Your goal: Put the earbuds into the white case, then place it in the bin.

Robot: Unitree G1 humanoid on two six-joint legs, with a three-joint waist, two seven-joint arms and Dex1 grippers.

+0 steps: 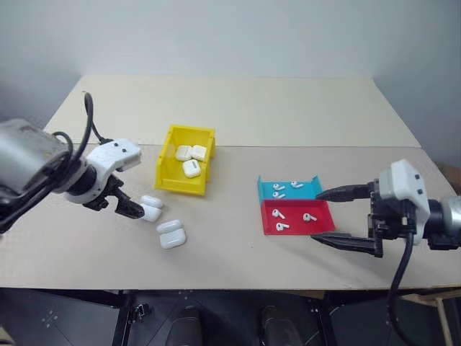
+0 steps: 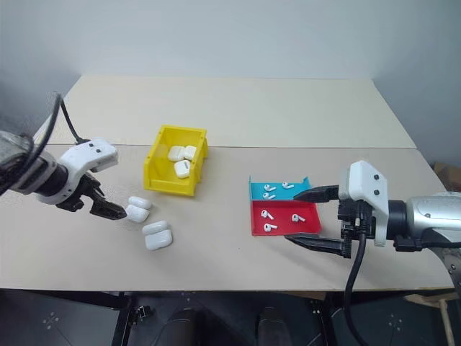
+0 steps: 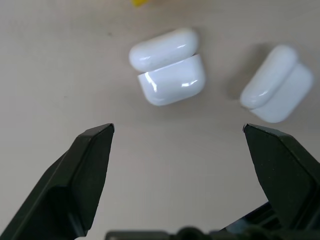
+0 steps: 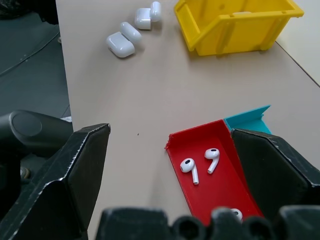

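left gripper (image 1: 134, 210) spread beside two open white cases (image 1: 151, 207) near the table's (image 1: 238, 245) front left edge: straddle the closer case squarely. right gripper (image 1: 346, 218) spread by the earbuds (image 1: 279, 214) in the red tray (image 1: 322, 227); yellow bin (image 1: 167, 169) farther back.

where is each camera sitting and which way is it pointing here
Left eye view: on the head, looking forward and down over the table; left gripper and right gripper both open.
Right eye view: the head's other eye, same scene with the yellow bin.
Left wrist view: looks down between its fingers at two white cases.
Right wrist view: looks over the red tray toward the bin.
Shared: both wrist views show those cases.
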